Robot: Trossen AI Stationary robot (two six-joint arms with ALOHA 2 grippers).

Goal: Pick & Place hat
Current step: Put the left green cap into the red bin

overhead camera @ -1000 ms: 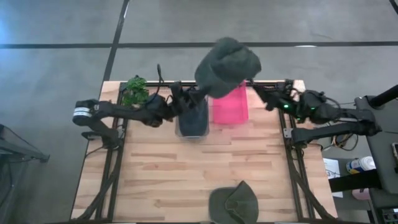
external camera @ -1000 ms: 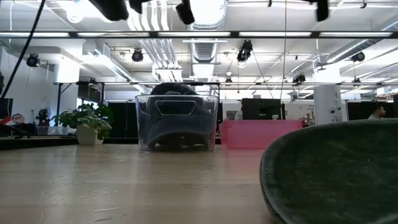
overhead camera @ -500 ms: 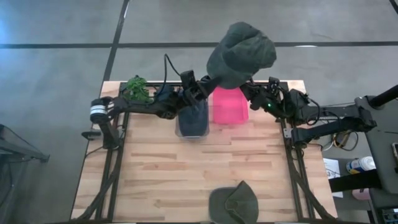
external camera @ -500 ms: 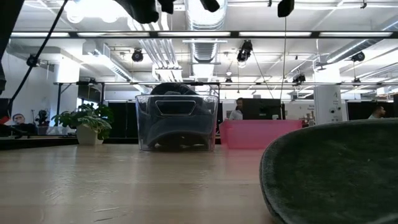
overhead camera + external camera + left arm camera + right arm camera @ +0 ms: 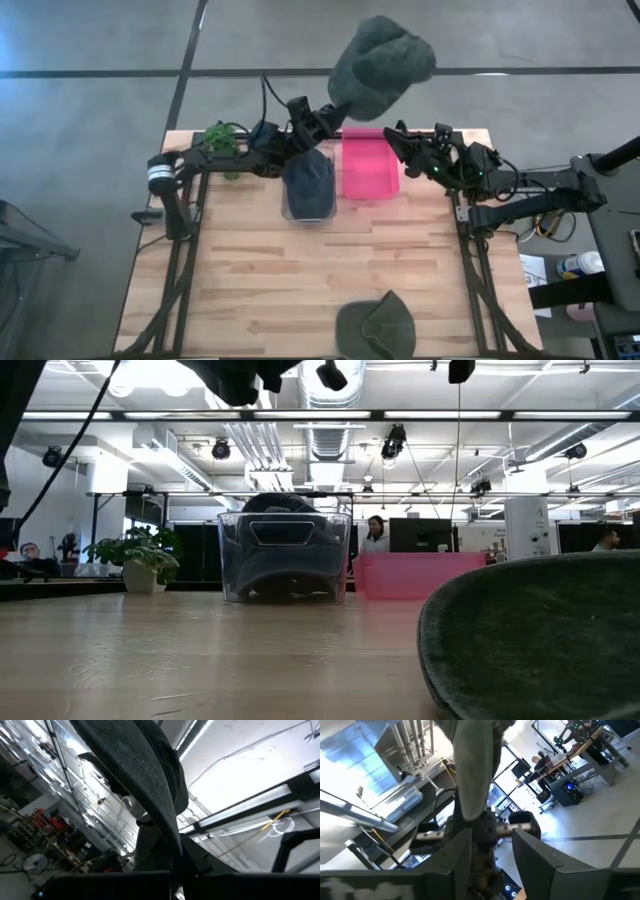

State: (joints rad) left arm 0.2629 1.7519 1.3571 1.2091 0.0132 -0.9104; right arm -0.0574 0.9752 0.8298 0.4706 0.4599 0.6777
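Hat [image 5: 382,66] hung raised in the upper middle of the high view, above the far table edge, because the left gripper [image 5: 328,112] was pinched tight on its lower rim, apparently to carry it toward a bin, while the right gripper [image 5: 396,137] waited just right of it with fingers [image 5: 457,851] spread and holding nothing. Below, the clear bin [image 5: 309,187] at centre held a dark hat, the pink bin [image 5: 369,168] beside it looked bare, and another hat [image 5: 377,326] lay at the bottom edge of the table [image 5: 250,270].
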